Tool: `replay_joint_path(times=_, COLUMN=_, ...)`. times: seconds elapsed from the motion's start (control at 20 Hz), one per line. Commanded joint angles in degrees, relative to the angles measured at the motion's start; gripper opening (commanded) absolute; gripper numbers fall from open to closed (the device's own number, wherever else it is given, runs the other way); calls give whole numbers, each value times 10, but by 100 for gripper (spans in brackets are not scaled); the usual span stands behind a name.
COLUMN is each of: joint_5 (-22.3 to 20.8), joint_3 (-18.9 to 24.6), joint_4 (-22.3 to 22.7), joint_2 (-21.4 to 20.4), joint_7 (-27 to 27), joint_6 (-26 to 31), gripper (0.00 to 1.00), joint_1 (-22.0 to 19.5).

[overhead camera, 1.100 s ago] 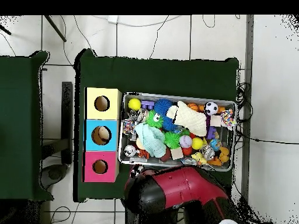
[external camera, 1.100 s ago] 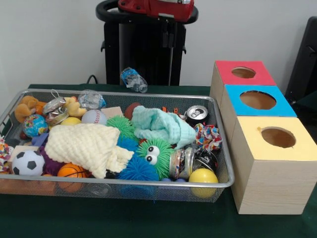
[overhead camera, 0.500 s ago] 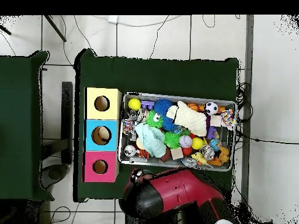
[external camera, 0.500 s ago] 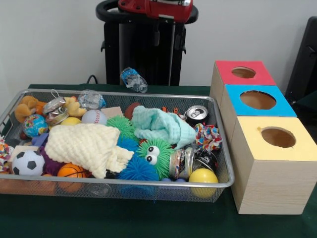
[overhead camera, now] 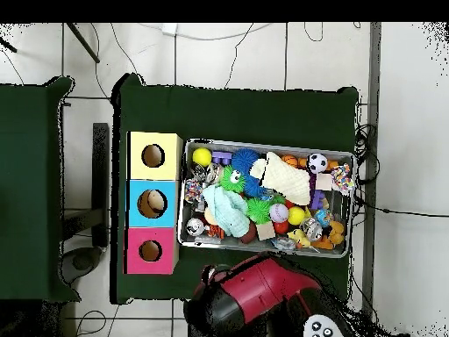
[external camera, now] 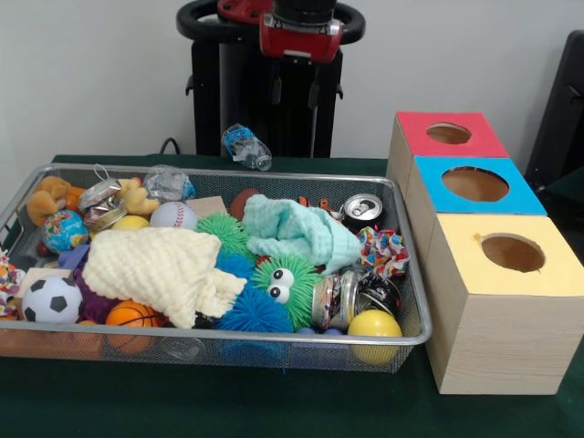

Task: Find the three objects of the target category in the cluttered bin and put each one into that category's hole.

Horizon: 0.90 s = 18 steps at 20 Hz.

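A wire bin (external camera: 415, 315) (overhead camera: 186, 239) holds a jumble of toys: a soccer ball (external camera: 51, 299), a basketball (external camera: 133, 315), a baseball (external camera: 172, 214), a yellow ball (external camera: 374, 324), a green fuzzy toy with eyes (external camera: 290, 287), cans (external camera: 362, 210) and two cloths (external camera: 160, 266) (external camera: 301, 233). To the right stand three boxes with holes: red (external camera: 449, 134), blue (external camera: 474, 184), yellow (external camera: 512, 253). My gripper (external camera: 294, 91) hangs high behind the bin's far edge, open, with nothing between its fingers. In the overhead view the red arm (overhead camera: 259, 294) lies below the bin.
A crushed plastic bottle (external camera: 246, 146) lies on the green table (external camera: 274, 411) behind the bin. The three boxes (overhead camera: 153, 203) form a column at the bin's left in the overhead view. A dark object (external camera: 561, 109) stands at the far right edge.
The arm has swung round, and the gripper now points down behind the bin with its fingers showing. The things in the bin have not moved.
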Motion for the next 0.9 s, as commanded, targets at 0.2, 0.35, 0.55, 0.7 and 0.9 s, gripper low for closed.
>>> replay_joint_path(times=0.2, joint_5=-173, joint_3=-70, joint_4=-114, joint_2=183, joint_7=4, joint_6=-99, gripper=100, joint_1=1)
replay_joint_path(times=0.35, joint_5=-226, joint_3=-102, joint_4=-145, joint_2=217, joint_7=33, joint_6=-108, gripper=100, joint_1=27)
replay_joint_path(times=0.55, joint_5=-298, joint_3=-151, joint_4=-179, joint_2=240, joint_7=80, joint_6=-126, gripper=100, joint_1=74)
replay_joint_path(times=0.7, joint_5=-316, joint_3=-169, joint_4=-189, joint_2=238, joint_7=85, joint_6=-129, gripper=100, joint_1=86)
replay_joint_path(times=0.9, joint_5=-293, joint_3=-167, joint_4=-178, joint_2=218, joint_7=43, joint_6=-114, gripper=100, joint_1=72)
